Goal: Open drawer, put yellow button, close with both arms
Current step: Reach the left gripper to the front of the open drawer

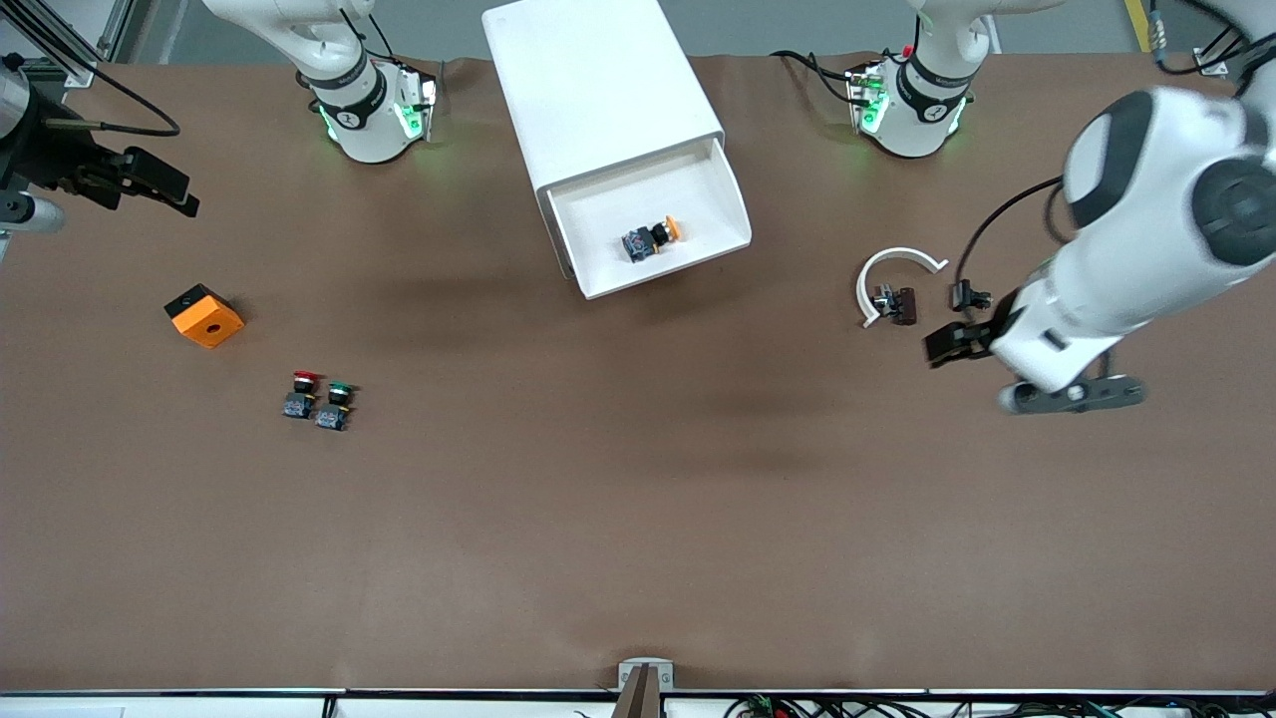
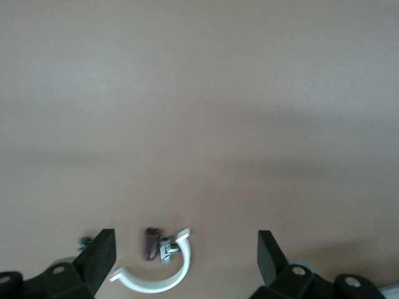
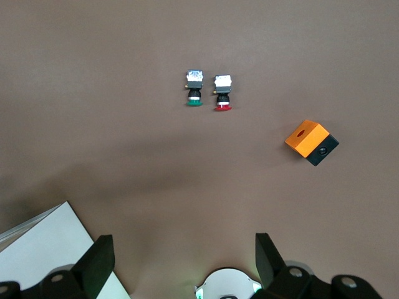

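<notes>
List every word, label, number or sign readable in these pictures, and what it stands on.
No text can be read.
Round marks on the black bands of the two arm bases: too small to read.
White boxy cabinet, open drawer, yellow-capped push button, orange and black box: no lettering shows.

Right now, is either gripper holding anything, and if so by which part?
Nothing is held. The left gripper and right gripper are both open and empty; the yellow button lies in the open drawer.

The yellow button lies in the open drawer, both arms away
</notes>
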Action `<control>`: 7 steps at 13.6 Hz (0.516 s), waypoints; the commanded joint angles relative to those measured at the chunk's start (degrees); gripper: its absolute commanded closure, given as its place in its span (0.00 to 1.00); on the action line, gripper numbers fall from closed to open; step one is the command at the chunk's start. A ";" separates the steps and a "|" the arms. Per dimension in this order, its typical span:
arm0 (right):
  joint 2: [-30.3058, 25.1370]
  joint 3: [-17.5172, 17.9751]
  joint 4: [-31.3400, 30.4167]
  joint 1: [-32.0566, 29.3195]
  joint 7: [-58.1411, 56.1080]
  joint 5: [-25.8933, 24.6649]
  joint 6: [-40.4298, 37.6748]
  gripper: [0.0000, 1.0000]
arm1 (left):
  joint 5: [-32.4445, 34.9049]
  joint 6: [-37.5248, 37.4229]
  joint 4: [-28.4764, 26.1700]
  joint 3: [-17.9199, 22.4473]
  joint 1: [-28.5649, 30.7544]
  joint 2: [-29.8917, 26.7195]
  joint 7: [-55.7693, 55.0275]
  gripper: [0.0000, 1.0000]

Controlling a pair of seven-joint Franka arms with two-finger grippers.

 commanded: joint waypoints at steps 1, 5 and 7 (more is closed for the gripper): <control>0.01 0.88 2.29 -0.99 -0.32 -0.73 -0.11 0.00 | -0.48 6.39 -6.84 -0.29 -3.30 -1.23 -9.01 0.00; 0.37 0.88 4.06 -3.09 -0.15 -2.04 0.77 0.00 | -0.56 12.38 -12.48 -0.29 -9.89 -0.44 -18.16 0.00; 0.63 0.88 5.38 -3.19 -0.32 -2.13 0.77 0.00 | -0.56 13.79 -14.15 -0.29 -14.45 0.44 -22.73 0.00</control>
